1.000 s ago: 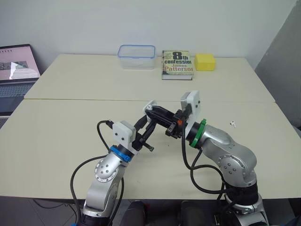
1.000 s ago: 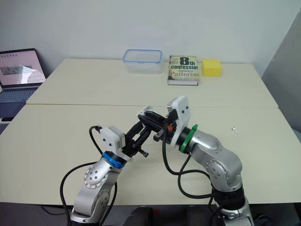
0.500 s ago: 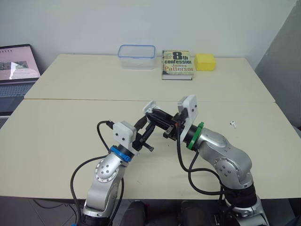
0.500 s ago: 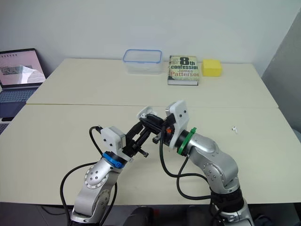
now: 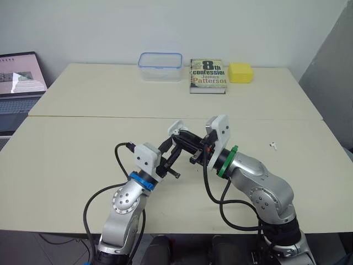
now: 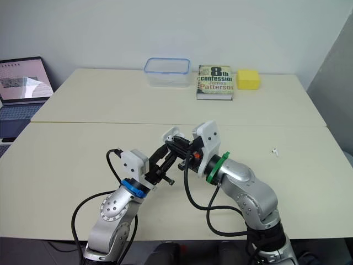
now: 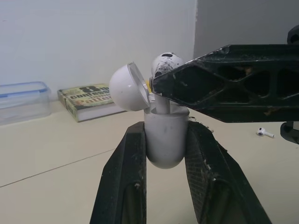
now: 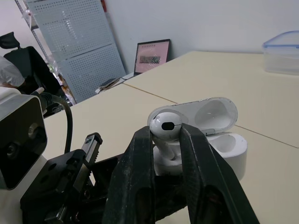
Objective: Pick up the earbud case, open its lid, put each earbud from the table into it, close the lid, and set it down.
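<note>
My left gripper (image 7: 163, 131) is shut on the body of the white earbud case (image 7: 164, 142), holding it above the table's middle with its lid (image 7: 128, 87) swung open. My right gripper (image 8: 164, 133) is shut on a white earbud (image 8: 164, 124); the earbud's stem points down into the case's opening (image 8: 224, 148). The two grippers meet at the case (image 5: 177, 130). A second earbud (image 5: 272, 145) lies on the table at the right, apart from both arms.
Along the far edge stand a clear box with a blue rim (image 5: 160, 66), a book (image 5: 207, 75) and a yellow sponge (image 5: 240, 72). A laptop (image 5: 19, 83) sits off the table's left side. A seam (image 5: 83, 116) crosses the table.
My right gripper has moved down with the earbud, closing onto the open case. The left gripper and case have stayed nearly still.
</note>
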### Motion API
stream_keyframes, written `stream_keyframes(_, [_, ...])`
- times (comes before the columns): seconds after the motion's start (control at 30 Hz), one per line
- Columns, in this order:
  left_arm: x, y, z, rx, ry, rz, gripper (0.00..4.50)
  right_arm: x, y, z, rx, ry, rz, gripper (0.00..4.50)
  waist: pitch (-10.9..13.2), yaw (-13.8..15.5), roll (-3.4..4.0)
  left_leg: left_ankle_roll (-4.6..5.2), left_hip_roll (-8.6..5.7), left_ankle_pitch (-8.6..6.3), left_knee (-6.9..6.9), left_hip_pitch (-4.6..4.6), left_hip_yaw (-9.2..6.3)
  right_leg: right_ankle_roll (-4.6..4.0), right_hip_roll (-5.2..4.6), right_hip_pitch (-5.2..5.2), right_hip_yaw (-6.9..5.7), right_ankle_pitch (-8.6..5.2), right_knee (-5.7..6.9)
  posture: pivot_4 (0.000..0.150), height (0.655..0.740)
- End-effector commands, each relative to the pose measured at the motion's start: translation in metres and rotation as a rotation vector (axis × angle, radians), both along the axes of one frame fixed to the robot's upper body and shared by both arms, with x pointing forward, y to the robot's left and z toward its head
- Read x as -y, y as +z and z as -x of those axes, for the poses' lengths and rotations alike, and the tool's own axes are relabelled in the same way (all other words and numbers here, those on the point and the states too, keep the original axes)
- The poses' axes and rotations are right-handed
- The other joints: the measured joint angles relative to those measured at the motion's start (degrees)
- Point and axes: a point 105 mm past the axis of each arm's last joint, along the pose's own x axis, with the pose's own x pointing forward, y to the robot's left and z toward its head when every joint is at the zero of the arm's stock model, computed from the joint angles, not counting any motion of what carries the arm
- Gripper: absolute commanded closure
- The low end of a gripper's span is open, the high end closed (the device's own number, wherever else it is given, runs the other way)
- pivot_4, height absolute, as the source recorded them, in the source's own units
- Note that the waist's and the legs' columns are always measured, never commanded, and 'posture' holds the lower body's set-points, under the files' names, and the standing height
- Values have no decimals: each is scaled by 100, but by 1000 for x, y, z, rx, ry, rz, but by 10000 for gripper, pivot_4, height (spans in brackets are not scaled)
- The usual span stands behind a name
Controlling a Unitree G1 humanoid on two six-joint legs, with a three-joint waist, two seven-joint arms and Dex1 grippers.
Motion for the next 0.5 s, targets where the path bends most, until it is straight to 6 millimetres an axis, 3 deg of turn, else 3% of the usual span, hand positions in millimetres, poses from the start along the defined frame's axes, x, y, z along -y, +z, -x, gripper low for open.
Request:
stream_keyframes(0.03, [5,21,7,95,-15,25,37484,-5,-5,6,-22,26,17,41110,0,0,0,0,0,0,0,0,0,0,0,0,0,0,0,1500,7391])
stream_keyframes(0.4, [5,20,7,94,-8,26,37485,10,6,2,33,-13,28,2164,0,1,0,0,0,0,0,-1,-2,17,-1,0,0,-10,-1,1500,7391])
stream_keyframes(0.5, [4,20,7,92,-6,27,37485,17,11,4,52,-17,29,0,0,2,0,0,0,0,-1,-1,-2,16,-1,0,0,-10,-1,1500,7391])
